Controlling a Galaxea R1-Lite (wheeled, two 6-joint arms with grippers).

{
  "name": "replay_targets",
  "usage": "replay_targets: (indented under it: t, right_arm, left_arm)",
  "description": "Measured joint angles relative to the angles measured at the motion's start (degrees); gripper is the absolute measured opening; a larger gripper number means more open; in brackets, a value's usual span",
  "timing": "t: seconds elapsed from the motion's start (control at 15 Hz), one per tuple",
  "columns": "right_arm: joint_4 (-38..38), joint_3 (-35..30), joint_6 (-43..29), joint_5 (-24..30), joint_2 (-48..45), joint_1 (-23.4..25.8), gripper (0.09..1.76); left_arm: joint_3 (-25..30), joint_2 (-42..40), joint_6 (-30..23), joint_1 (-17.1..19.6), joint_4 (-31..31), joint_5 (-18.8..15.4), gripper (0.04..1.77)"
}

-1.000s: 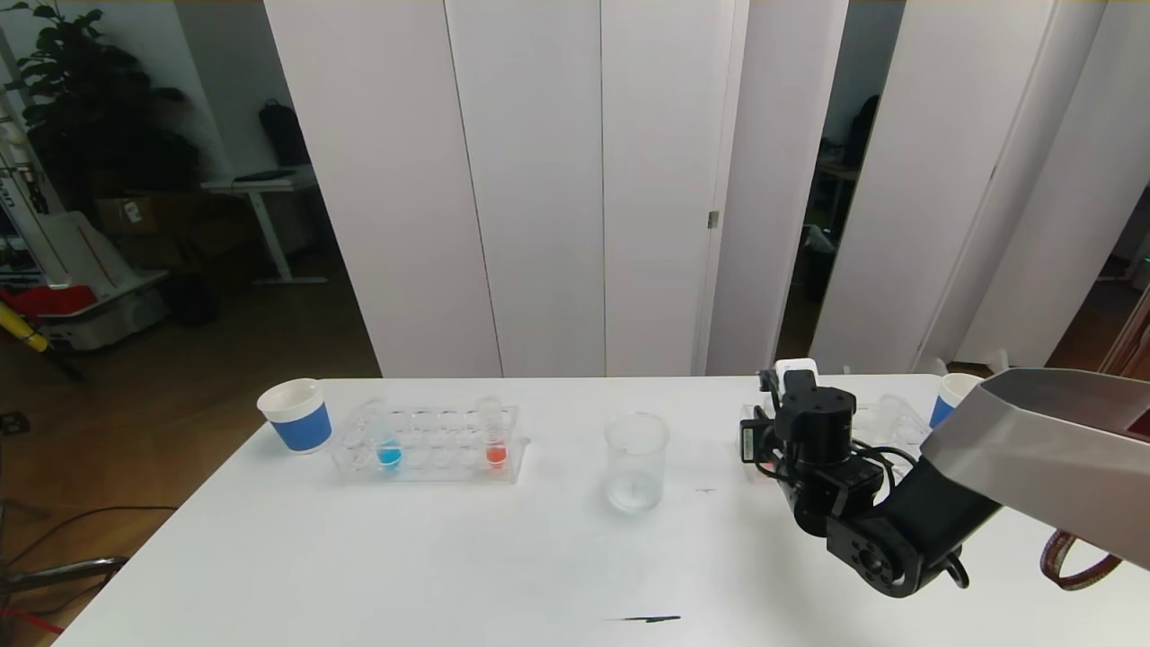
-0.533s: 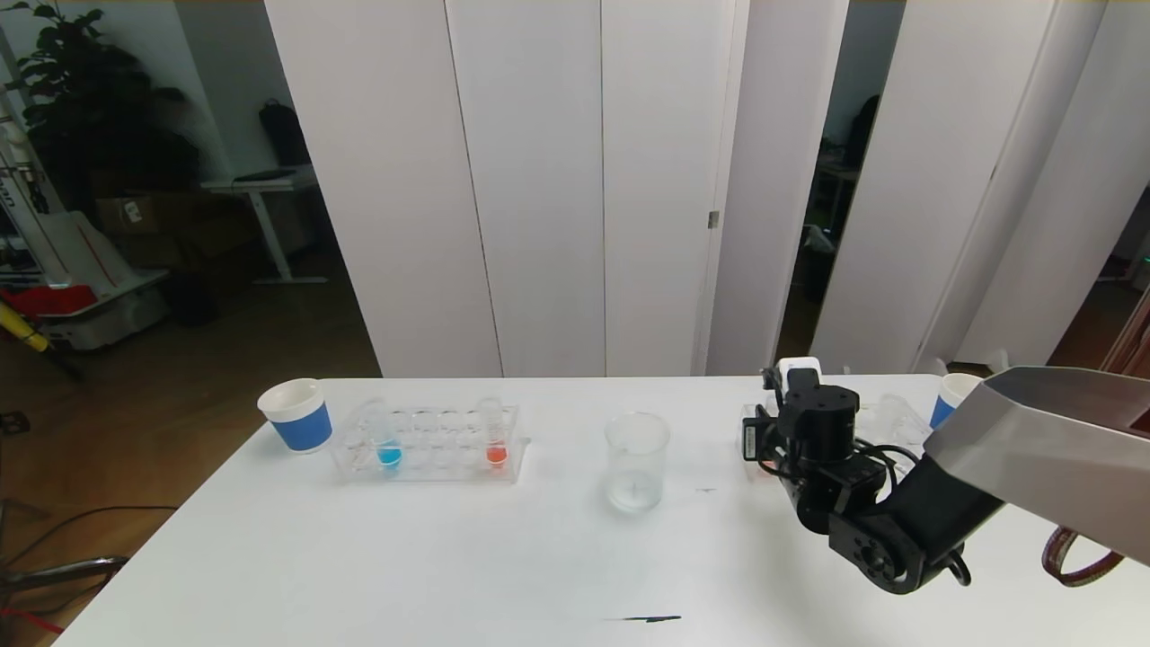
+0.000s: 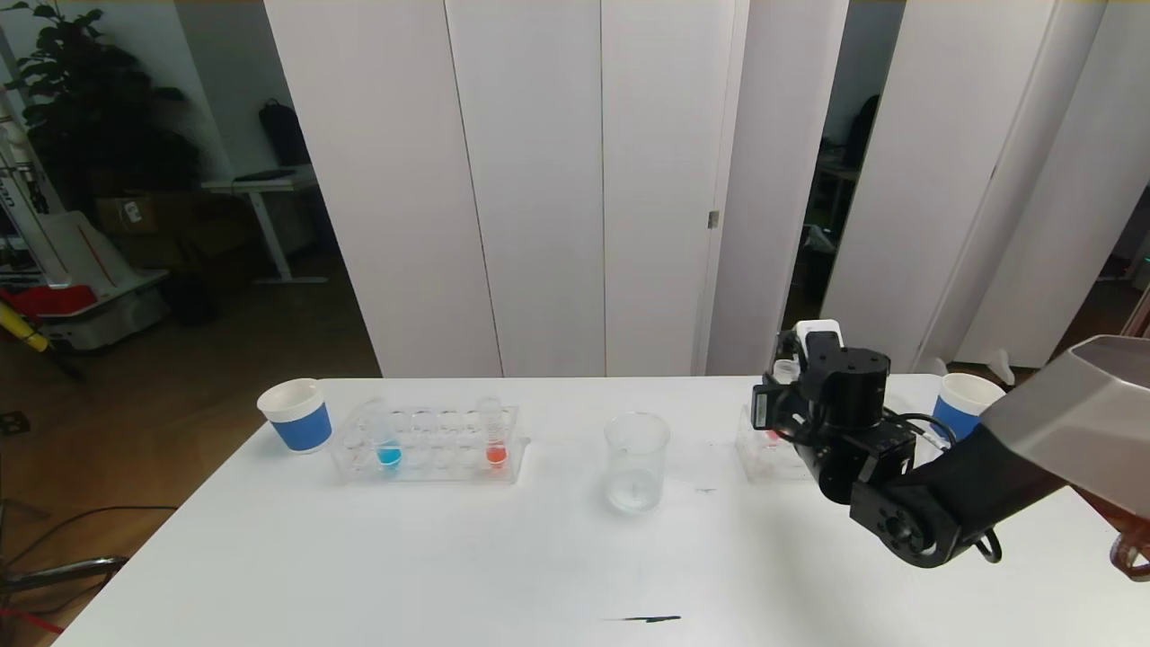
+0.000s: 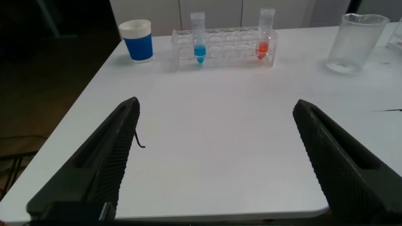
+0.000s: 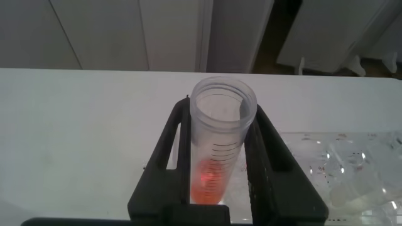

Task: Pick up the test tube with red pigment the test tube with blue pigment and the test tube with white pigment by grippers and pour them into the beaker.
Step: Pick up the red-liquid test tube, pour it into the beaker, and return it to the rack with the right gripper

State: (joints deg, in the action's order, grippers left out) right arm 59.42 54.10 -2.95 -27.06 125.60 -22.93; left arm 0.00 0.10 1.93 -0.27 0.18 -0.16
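The right gripper (image 5: 220, 157) is clamped on the red tube (image 5: 217, 147), held upright so nothing spills, above its rack (image 3: 773, 454) at three o'clock of the beaker (image 3: 636, 461). The blue tube (image 3: 388, 442) waits at nine o'clock. The left gripper (image 4: 217, 157) hangs wide and unoccupied.

Red-pigment tube (image 5: 217, 150) upright, seemingly lifted right of clear beaker (image 3: 636, 460).

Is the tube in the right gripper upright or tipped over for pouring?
Upright. The right gripper grips the test tube with red pigment with its mouth up and the red liquid at its bottom, apart from the beaker.
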Motion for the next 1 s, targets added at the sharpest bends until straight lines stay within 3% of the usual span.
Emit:
replay_targets:
  t: [0.2, 0.6, 0.87, 1.0]
  right_arm:
    - [-5.7, 3.4, -0.1, 4.1, -3.9, 0.3, 0.57]
    - [-6.7, 10.7, 5.2, 26.9, -6.3, 1.9, 0.57]
    - [-6.7, 13.6, 5.7, 37.1, -6.2, 2.7, 0.57]
    - [-6.7, 16.2, 5.9, 39.4, -5.5, 3.3, 0.57]
  left_arm:
    - [0.0, 0.0, 0.0, 0.0, 0.0, 0.0, 1.74]
    - [0.0, 0.0, 0.0, 0.0, 0.0, 0.0, 1.74]
    - [0.0, 0.0, 0.0, 0.0, 0.0, 0.0, 1.74]
    - [0.0, 0.0, 0.0, 0.0, 0.0, 0.0, 1.74]
